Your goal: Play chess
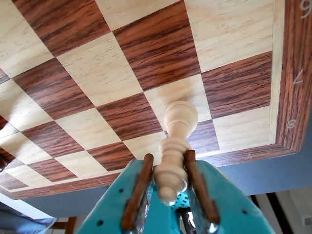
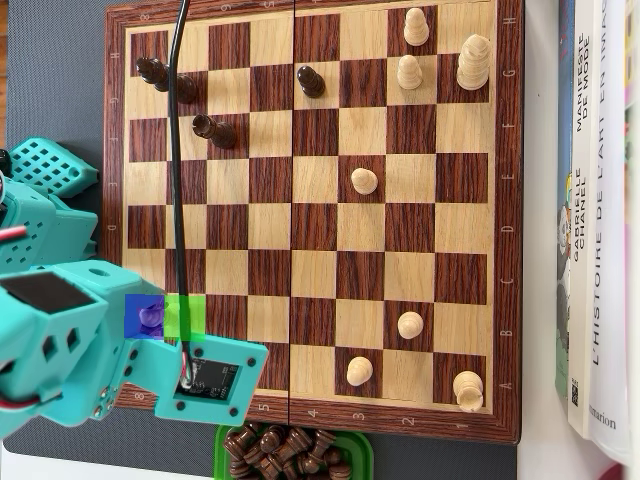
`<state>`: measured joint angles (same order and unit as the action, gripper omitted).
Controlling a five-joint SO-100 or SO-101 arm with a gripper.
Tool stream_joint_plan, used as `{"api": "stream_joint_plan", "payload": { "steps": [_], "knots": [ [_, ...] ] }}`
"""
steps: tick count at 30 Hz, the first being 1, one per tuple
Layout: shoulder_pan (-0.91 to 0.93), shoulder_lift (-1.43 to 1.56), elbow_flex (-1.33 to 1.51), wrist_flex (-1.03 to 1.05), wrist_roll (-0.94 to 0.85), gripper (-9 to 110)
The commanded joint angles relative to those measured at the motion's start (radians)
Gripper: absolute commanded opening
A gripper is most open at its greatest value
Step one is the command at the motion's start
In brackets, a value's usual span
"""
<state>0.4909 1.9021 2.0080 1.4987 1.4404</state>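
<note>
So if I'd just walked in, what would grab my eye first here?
Probably the turquoise claw in the wrist view, clamped on a pale wooden chess piece held over the corner of the chessboard. From overhead, the teal arm covers the board's lower left, with a few dark pieces at the upper left and pale ones scattered to the right. A green tray of dark pieces sits below the board.

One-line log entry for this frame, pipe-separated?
phase: carrying piece | gripper: shut on light chess piece | position: above chessboard corner near file-8 edge | captured dark pieces in green tray
</note>
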Motion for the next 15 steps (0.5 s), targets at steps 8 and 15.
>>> {"api": "stream_joint_plan", "payload": {
  "steps": [8,15],
  "knots": [
    [-0.005,0.002,-0.037,-0.006,0.008,6],
    [0.003,-0.046,-0.040,-0.008,0.003,6]
  ]
}}
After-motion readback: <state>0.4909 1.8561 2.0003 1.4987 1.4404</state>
